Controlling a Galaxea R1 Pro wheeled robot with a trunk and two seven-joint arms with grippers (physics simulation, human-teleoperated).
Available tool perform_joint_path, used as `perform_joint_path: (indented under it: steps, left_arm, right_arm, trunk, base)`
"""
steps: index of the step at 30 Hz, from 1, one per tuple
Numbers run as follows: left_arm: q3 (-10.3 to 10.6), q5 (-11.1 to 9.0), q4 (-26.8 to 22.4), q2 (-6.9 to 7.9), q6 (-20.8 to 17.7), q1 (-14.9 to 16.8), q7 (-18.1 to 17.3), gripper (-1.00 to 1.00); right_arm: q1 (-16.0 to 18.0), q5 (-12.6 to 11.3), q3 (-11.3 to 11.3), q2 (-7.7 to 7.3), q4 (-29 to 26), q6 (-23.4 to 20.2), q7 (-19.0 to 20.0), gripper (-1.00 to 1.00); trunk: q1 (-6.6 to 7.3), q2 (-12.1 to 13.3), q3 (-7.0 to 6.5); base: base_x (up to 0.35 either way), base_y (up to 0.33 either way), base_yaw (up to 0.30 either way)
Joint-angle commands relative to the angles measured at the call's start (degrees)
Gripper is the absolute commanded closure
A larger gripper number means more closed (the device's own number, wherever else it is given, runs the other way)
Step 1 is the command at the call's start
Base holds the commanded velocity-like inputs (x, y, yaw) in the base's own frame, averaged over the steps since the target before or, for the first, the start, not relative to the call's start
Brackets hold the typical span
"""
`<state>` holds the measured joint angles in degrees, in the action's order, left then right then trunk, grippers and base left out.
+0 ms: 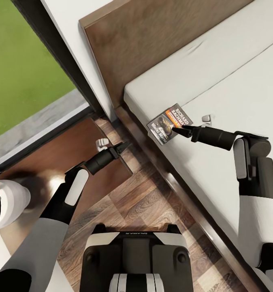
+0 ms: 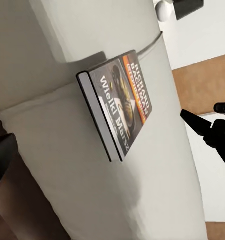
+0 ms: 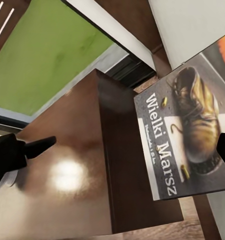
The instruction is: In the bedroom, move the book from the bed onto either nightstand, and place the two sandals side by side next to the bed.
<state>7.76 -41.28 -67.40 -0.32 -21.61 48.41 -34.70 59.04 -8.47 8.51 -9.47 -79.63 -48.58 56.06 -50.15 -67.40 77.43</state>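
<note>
1. Step in hand: book transfer, pickup phase; book (image 1: 169, 123) flat on bed (image 1: 233, 97), at mattress corner near headboard, overhanging the edge slightly.
2. Right gripper (image 1: 181, 129) above book's near edge, tip well clear of cover; finger opening not discernible, no grasp evident.
3. Left gripper (image 1: 123, 147) above nightstand (image 1: 51, 162), holding nothing; opening not discernible.
4. Next move, judged: secure grip on overhanging edge, lift, carry across to nightstand top.
</note>
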Motion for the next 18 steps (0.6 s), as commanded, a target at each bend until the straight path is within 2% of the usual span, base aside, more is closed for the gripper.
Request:
perform_joint_path:
  steps: [1, 13, 18]
  left_arm:
    - [-0.02, -0.6, 0.03, -0.02, -0.56, 0.02, -0.01, -1.0]
    - [-0.09, -0.64, 0.15, 0.06, -0.62, 0.02, -0.01, -1.0]
    - [-0.11, -0.64, 0.11, 0.19, -0.55, 0.02, -0.08, -1.0]
  right_arm:
    - [0.02, -0.14, 0.03, 0.02, 0.0, -0.29, 0.11, -1.0]
    - [0.02, -0.14, 0.02, 0.25, -0.04, -0.29, 0.1, -1.0]
    - [0.02, -0.14, 0.02, 0.75, -0.06, -0.29, 0.1, -1.0]
  trunk:
    - [-0.23, -0.44, 0.2]
    - [-2.87, -5.25, 2.36]
    - [-2.87, -5.25, 2.36]
  base:
    - [0.0, 0.0, 0.0]
    - [0.0, 0.0, 0.0]
    - [0.0, 0.0, -0.074]
